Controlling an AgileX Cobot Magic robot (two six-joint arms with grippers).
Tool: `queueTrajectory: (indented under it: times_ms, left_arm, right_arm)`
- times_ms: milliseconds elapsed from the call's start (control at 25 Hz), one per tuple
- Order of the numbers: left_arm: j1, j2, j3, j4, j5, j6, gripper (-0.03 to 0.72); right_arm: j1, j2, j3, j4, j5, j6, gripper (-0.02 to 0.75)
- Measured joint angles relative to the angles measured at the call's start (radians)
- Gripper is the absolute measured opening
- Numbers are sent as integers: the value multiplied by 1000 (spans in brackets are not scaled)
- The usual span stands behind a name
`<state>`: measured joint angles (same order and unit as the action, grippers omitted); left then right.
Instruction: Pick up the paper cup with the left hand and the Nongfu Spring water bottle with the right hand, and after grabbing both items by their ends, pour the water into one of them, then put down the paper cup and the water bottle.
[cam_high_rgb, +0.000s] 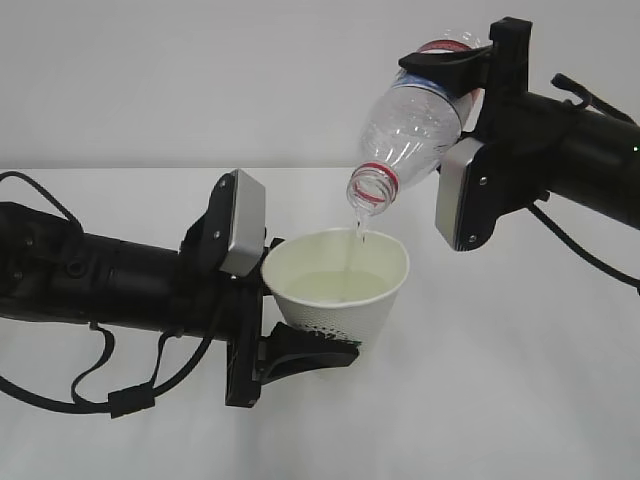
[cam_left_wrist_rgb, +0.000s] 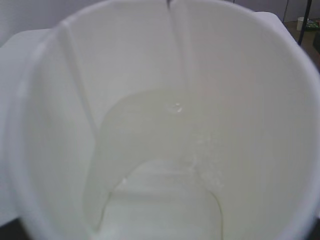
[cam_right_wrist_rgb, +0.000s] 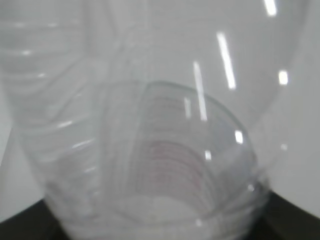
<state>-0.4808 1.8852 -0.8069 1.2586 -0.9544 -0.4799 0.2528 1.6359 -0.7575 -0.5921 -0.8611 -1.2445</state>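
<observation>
- Landmark: cup (cam_high_rgb: 340, 285), held off the table (cam_high_rgb: 520, 400) by the left hand (cam_high_rgb: 300, 345); its black jaws grip the cup's lower part, spread to cup width.
- Cup upright, slightly tilted; pale water (cam_high_rgb: 335, 285) pools inside, roughly half full.
- Bottle (cam_high_rgb: 410, 125) above and right of the cup, tipped neck-down; mouth just above the rim.
- Right hand (cam_high_rgb: 450, 60) clamps the bottle's base end, jaws wide around it.
- 1 thin stream (cam_high_rgb: 358, 235) runs from the mouth into the cup.
- Left wrist view: cup interior (cam_left_wrist_rgb: 160, 100), water (cam_left_wrist_rgb: 165, 165) at bottom, ripple where the stream lands.
- Right wrist view: clear ribbed bottle wall (cam_right_wrist_rgb: 150, 125) fills the frame.
</observation>
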Motion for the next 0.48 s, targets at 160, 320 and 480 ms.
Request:
queueTrajectory:
  times_ms: [160,320,480]
  left_arm:
    - [0,0,0,0,1,0,492]
    - [0,0,0,0,1,0,492]
    - [0,0,0,0,1,0,492]
  right_arm:
    - [0,0,0,0,0,0,480]
    - [0,0,0,0,0,0,479]
    - [0,0,-2,0,-1,41,479]
